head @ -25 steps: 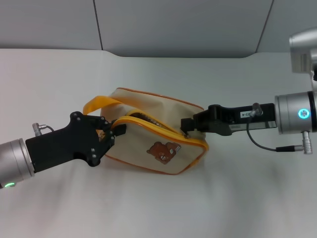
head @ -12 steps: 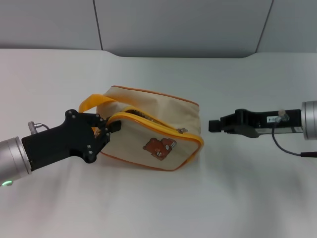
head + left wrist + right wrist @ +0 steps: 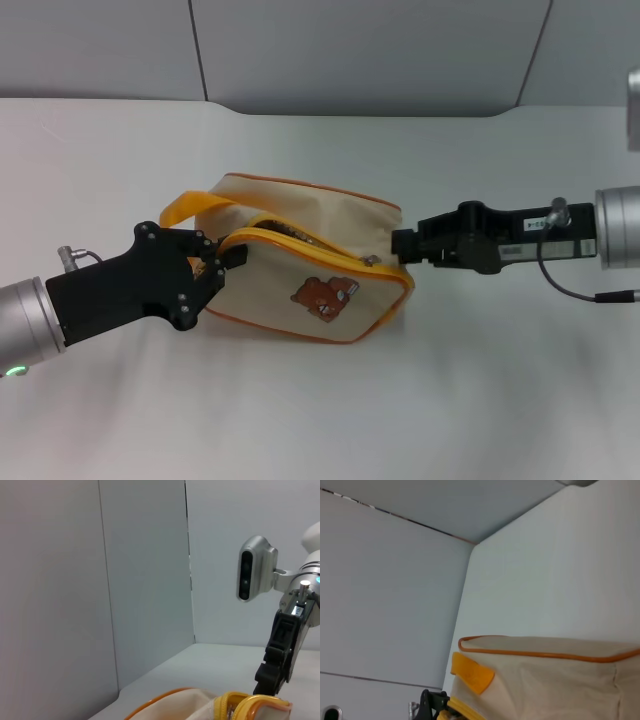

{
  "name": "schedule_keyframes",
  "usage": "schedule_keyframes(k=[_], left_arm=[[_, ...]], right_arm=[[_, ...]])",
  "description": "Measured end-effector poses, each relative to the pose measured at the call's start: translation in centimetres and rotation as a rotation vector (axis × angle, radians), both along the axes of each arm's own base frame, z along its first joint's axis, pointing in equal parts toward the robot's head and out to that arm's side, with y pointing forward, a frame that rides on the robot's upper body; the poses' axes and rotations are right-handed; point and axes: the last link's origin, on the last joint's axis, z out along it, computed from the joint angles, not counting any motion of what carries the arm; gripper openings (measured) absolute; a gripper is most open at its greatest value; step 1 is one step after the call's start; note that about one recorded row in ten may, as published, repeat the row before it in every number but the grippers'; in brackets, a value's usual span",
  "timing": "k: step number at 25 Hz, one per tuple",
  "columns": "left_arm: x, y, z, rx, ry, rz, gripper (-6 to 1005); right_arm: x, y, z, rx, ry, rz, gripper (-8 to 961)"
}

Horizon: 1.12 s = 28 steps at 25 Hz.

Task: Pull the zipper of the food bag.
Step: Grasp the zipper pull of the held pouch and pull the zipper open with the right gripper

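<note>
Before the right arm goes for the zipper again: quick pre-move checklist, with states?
1. Food bag anchored: ok, left gripper sits at its handle end by the orange loop handle; actual clamp cannot tell.
2. Zipper visible: ok, pull tab lies near the bag's right end on the yellow piping.
3. Right gripper on the pull tab: not ok, its tip is at the bag's right end, beside the tab.
4. Right gripper open enough: cannot tell.
5. Track state: partly open toward the left end.
6. Table along the pull path: ok.
</note>
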Motion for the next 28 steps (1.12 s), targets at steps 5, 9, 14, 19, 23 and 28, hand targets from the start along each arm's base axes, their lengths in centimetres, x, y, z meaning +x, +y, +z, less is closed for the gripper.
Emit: schedule_keyframes(k=[5, 9, 14, 19, 23, 28], left_arm=[[0.3, 0.0, -0.1, -0.003, -0.004, -0.012, 84], [0.4, 0.1, -0.1, -0.004, -0.007, -0.017, 85], [0.5, 0.1, -0.1, -0.008, -0.005, -0.023, 87], [0.6, 0.2, -0.1, -0.007, -0.006, -0.025, 89], [0.6, 0.2, -0.1, -0.005, -0.007, -0.025, 91], [0.6, 0.2, -0.1, -0.005, -0.008, -0.025, 93]], right_arm=[[-0.3, 0.1, -0.6, -0.016, 0.005, -0.04, 242], [-0.3, 0.2, -1.0, -0.021, 0.005, -0.056, 373], [-1.3, 0.4, -2.0, -0.045, 0.012, -0.053, 408], [-2.0, 0.3, -2.5, -0.075, 0.014, -0.055, 394], [-2.1, 0.3, -2.4, -0.077, 0.022, -0.053, 383], [-2.3, 0.2, -2.5, -0.082, 0.02, -0.048, 369]])
